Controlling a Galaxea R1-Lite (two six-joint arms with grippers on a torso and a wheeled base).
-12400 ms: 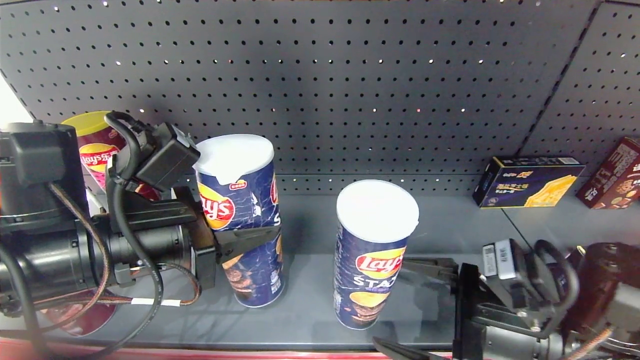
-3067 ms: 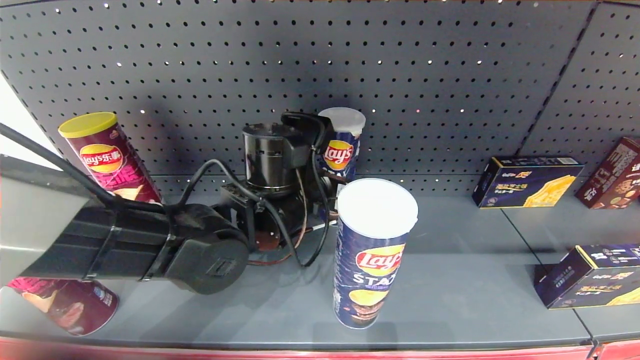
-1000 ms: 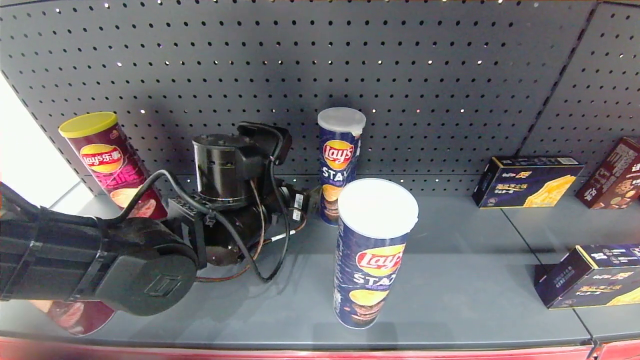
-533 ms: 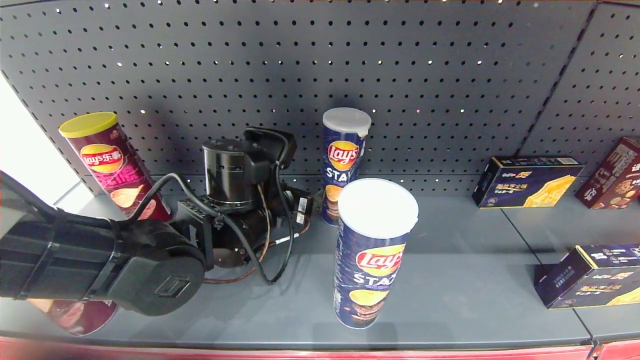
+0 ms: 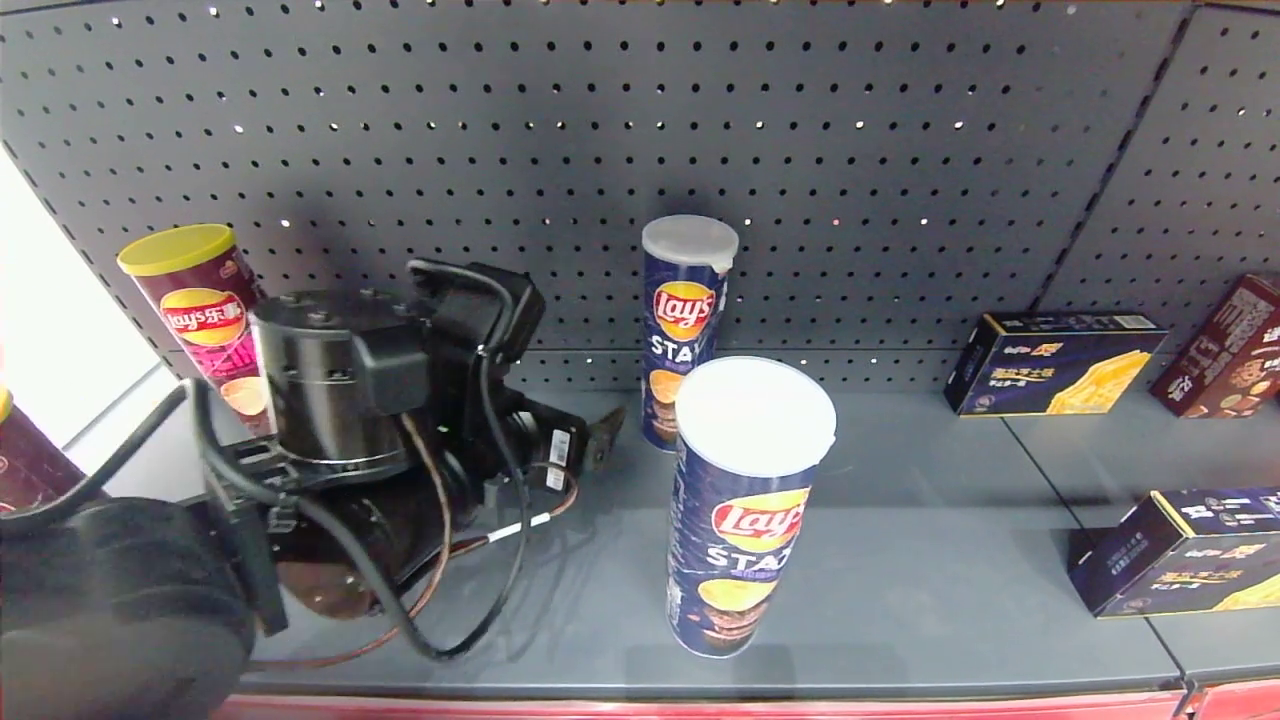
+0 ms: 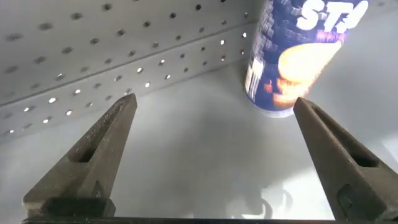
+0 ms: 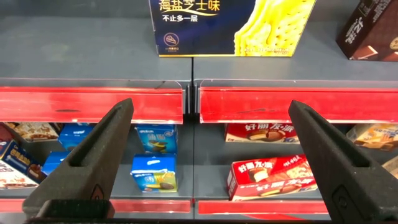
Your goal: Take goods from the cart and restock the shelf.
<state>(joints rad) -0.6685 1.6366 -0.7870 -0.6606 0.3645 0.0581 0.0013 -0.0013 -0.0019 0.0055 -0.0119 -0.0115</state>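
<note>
Nearest us, the right tool [image 7: 211, 106] hangs wide open and empty, facing the red price rails [image 7: 93, 102] of the shelving. On the grey shelf [image 5: 950, 600] we find the front blue chip can [image 5: 752, 500] upright close to the front edge, with its white lid on. At its 3 o'clock, well apart, lies a dark blue box [image 5: 1175, 550]. At its 10 o'clock the left tool [image 6: 214, 102] sits low over the shelf, its 2 fingers [image 6: 93, 155] spread wide with only bare shelf between them. Just beside the tool, at its 3 o'clock, stands the second blue chip can [image 5: 685, 320], upright near the rear of the shelf and outside the tool's gap. We place it at 11 o'clock from the front can. Farther off at 9 o'clock, a maroon can [image 5: 200, 300] with a yellow lid stands by the pegboard back [image 5: 640, 120]. Along the rear at 3 o'clock we see a blue-and-yellow box [image 5: 1055, 362] and a brown box [image 5: 1235, 345].
</note>
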